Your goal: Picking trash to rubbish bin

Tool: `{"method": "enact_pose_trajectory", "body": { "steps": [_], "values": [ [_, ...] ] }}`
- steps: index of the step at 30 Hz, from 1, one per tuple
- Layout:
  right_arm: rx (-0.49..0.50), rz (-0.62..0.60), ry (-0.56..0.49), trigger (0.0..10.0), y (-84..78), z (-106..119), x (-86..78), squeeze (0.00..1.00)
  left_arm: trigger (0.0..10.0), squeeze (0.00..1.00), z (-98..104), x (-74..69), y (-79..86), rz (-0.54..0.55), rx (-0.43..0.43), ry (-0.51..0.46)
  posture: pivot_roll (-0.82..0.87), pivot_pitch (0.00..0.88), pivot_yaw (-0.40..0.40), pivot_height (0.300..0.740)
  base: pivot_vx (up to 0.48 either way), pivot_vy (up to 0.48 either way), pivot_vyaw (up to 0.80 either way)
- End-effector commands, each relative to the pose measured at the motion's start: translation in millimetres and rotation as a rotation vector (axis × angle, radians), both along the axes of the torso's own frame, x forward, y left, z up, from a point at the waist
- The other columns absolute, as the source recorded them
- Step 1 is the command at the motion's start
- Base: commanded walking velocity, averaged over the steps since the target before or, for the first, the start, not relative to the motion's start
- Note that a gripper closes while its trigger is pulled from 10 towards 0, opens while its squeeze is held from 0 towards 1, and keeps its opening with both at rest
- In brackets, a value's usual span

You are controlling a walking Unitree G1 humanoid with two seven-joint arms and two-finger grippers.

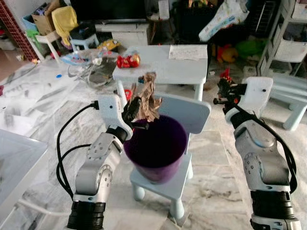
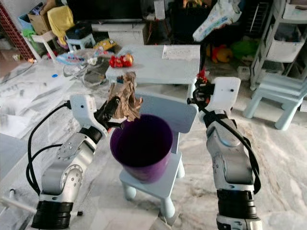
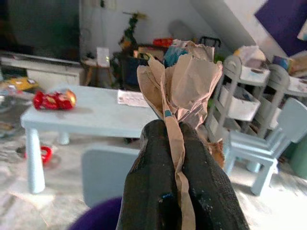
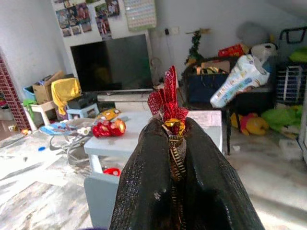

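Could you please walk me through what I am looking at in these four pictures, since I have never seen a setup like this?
This is a humanoid robot with two silver arms, each ending in two long black fingers. The two wide pictures come from cameras in its head, looking down. The other two come from cameras on its wrists, looking along the fingers.

The left gripper is shut on a crumpled brown paper, held above the rim of a purple bin. The bin stands on a small pale blue chair. The right gripper is shut on a red wrapper, off to the bin's right. Behind is a pale blue table with a red packet and a sheet of paper on it.
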State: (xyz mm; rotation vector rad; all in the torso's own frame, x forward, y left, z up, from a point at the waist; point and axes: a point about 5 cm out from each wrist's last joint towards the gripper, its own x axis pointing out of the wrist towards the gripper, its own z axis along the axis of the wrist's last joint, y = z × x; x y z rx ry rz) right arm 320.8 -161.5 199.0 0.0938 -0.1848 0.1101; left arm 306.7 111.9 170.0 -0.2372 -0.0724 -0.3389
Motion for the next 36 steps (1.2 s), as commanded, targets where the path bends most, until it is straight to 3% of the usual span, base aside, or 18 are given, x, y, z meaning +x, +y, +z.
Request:
{"method": "enact_pose_trajectory", "body": {
  "steps": [1, 4, 10, 14, 15, 18, 20, 25, 36],
  "values": [
    [0.013, 0.045, 0.008, 10.0, 11.4, -1.2, 0.6, 0.00, 10.0, 0.00, -2.0, 0.4, 11.9, 0.053, 0.014, 0.005, -0.07, 0.076, 0.050, 0.740, 0.412, 0.000, 0.00],
    [0.026, 0.090, 0.059, 10.0, 16.1, -13.0, 0.7, 0.00, 10.0, 0.00, -7.0, -0.8, 15.3, 0.068, 0.023, 0.000, -0.07, 0.076, 0.050, 0.740, 0.100, 0.000, 0.00],
    [0.022, 0.143, 0.136, 10.0, 22.6, -41.8, -3.8, 0.00, 10.0, 0.00, -44.7, -9.3, 31.1, 0.154, 0.118, 0.065, -0.06, 0.072, 0.055, 0.740, 0.000, 0.000, 0.00],
    [0.018, 0.158, 0.196, 10.0, 24.0, -62.5, -7.4, 0.00, 10.0, 0.00, -67.9, -21.6, 41.4, 0.180, 0.229, 0.083, -0.04, 0.073, 0.055, 0.740, 0.000, 0.000, 0.00],
    [0.015, 0.174, 0.229, 10.0, 24.8, -73.3, -7.6, 0.00, 10.0, 0.00, -79.1, -27.3, 45.9, 0.192, 0.239, 0.118, -0.03, 0.074, 0.054, 0.740, 0.000, 0.000, 0.00],
    [0.018, 0.180, 0.241, 10.0, 25.7, -78.0, -7.3, 0.00, 10.0, 0.00, -84.7, -30.7, 48.8, 0.195, 0.254, 0.133, -0.02, 0.073, 0.054, 0.740, 0.000, 0.000, 0.00],
    [0.024, 0.216, 0.281, 10.0, 30.8, -90.4, -4.9, 0.00, 10.0, 0.00, -95.1, -40.8, 55.6, 0.197, 0.279, 0.159, 0.00, 0.076, 0.057, 0.740, 0.000, 0.000, 0.00],
    [0.061, 0.210, 0.395, 10.0, 34.3, -116.3, 4.1, 0.00, 10.0, 0.00, -100.8, -57.7, 59.4, 0.150, 0.311, 0.168, 0.04, 0.080, 0.057, 0.740, 0.000, 0.000, 0.00],
    [0.033, 0.166, 0.508, 10.0, 28.0, -139.7, 20.1, 0.00, 10.0, 0.00, -93.4, -66.5, 61.4, 0.099, 0.322, 0.161, 0.10, 0.097, 0.079, 0.740, 0.000, 0.000, 0.00]
  ]
}}
